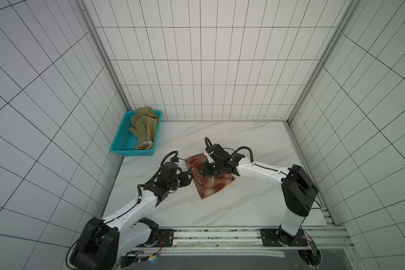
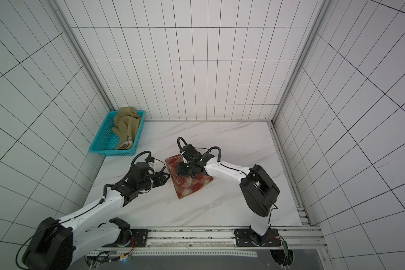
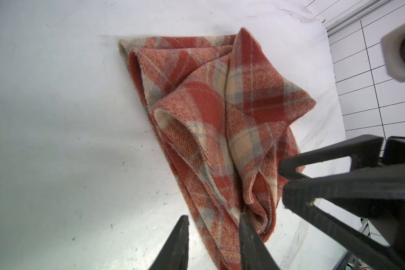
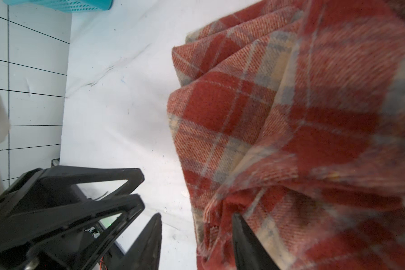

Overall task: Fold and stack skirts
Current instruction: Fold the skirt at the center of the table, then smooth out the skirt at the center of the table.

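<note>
Bench (image 1: 220,210), far left corner: teal perforated basket (image 1: 133,153) against the left wall. Olive skirt (image 1: 144,126) is crumpled inside it, bunched to the far end and right side and heaped above the far rim.

Left claw (image 2: 166,178) sits low, just beside the left edge of the plaid skirt (image 1: 211,189). In the left wrist view the left claw (image 3: 214,215) has its jaws partly apart. One finger is over cloth, the other over bare bench, and the folded cloth edge shows in the gap. No pinch visible, nothing held.

Plaid skirt is mid-bench, folded into a rough triangle with its point toward the near edge. Loose lumpy folds on top; red-rust, cream and grey checks.

Right claw (image 1: 200,172) is over the plaid skirt's far left part, its arm coming in from the right. In the right wrist view the right claw (image 4: 197,214) has its jaws apart. One finger is over cloth, the other over bench, the skirt's edge lies between, and nothing is clamped.

Surface: white marble-look top with grey veins. The wrist views show small dark specks and scuffs.

Room: white tiled walls (image 1: 208,70) with dark grid lines on three sides. Aluminium posts (image 1: 104,58) stand in the far corners. A metal rail (image 1: 220,233) along the near edge carries both arm bases.
</note>
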`<state>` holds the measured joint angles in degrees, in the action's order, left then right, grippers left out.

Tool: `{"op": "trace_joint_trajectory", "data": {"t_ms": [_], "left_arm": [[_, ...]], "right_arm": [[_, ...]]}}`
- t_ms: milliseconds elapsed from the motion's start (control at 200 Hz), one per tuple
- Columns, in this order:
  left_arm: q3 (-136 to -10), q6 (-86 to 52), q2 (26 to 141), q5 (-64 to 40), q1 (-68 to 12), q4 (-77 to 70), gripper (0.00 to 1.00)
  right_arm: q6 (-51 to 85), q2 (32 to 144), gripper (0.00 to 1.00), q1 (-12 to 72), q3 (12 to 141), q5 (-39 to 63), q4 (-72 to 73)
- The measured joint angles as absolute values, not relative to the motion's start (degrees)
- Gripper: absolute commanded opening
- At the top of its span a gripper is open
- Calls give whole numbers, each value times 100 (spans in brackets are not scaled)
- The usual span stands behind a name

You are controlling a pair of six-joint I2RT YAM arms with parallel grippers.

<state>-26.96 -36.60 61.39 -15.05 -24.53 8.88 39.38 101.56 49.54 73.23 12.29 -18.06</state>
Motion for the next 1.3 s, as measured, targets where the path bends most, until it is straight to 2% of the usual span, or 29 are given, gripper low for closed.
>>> {"op": "trace_joint_trajectory", "data": {"t_ms": [310, 665, 964, 1299], "left_arm": [[-3192, -3496, 6772, -1647, -2453, 832, 36], [-3575, -3420, 7393, -1730, -2453, 642, 36], [-3599, -3332, 7529, -1728, -2388, 639, 37], [-3341, -3339, 7109, -1693, -2158, 670, 37]], "right_arm": [[3889, 9258, 49, 4762, 7118, 1085, -1765], [3548, 9236, 51, 3573, 6523, 1007, -1699], [3159, 9806, 51, 3358, 6519, 1459, -1173], [3050, 10396, 50, 3503, 6547, 2119, -652]]}}
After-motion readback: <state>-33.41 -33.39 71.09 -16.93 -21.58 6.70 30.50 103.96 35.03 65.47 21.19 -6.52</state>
